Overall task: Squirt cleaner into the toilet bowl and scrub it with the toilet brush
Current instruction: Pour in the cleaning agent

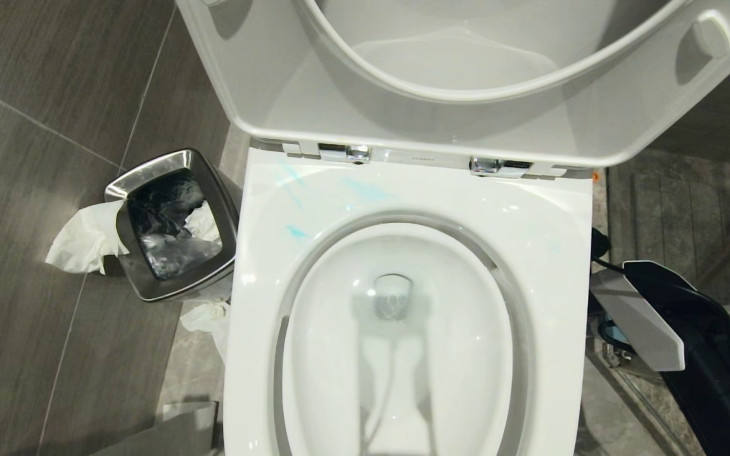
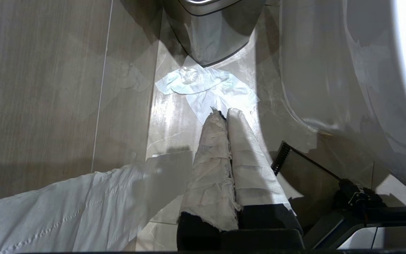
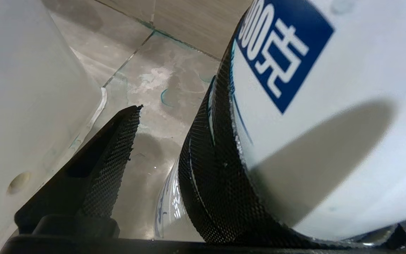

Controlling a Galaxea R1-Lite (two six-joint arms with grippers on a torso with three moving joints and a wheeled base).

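The toilet bowl point(image 1: 397, 342) stands open with thin blue smears point(image 1: 365, 189) on its rim, and low beside it the right gripper point(image 3: 160, 141), jaws wide apart, is against a white bottle point(image 3: 330, 116), so next it probably must close around it.

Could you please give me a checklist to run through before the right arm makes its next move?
1. Is the lid up: ok.
2. Is the toilet bowl unobstructed: ok.
3. Is the right gripper open: ok.
4. Is the cleaner bottle between its fingers: not ok, it appears to sit outside one finger.
5. Is the left gripper shut and parked near the steel bin: ok.
6. Where is the toilet brush: cannot tell.
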